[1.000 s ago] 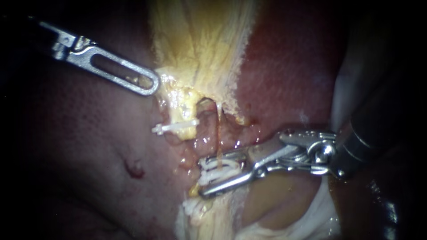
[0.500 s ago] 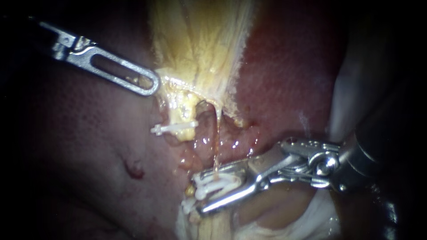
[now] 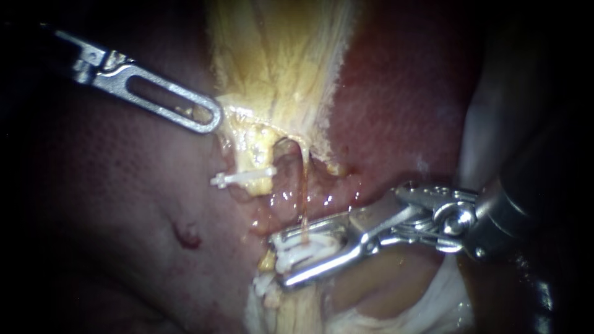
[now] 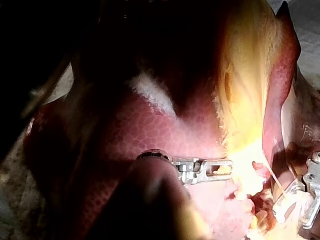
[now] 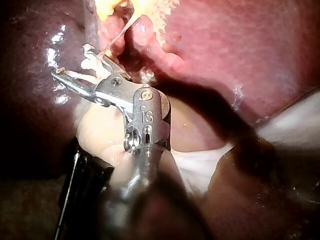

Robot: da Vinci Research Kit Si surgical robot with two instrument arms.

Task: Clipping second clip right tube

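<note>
Clip (image 3: 303, 252) in right instrument (image 3: 279, 260), tube (image 3: 304, 192) alongside

The liver (image 3: 124, 204) is dark red and finely mottled, the gallbladder (image 3: 278, 55) streaked pale yellow, the thin tube (image 3: 304, 192) amber, the lower-centre clip (image 3: 306, 250) white.

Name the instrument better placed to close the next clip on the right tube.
Right. My right instrument holds a white clip between its jaws, straddling the right tube. My left instrument sits away, at the edge of the yellow tissue.
</note>
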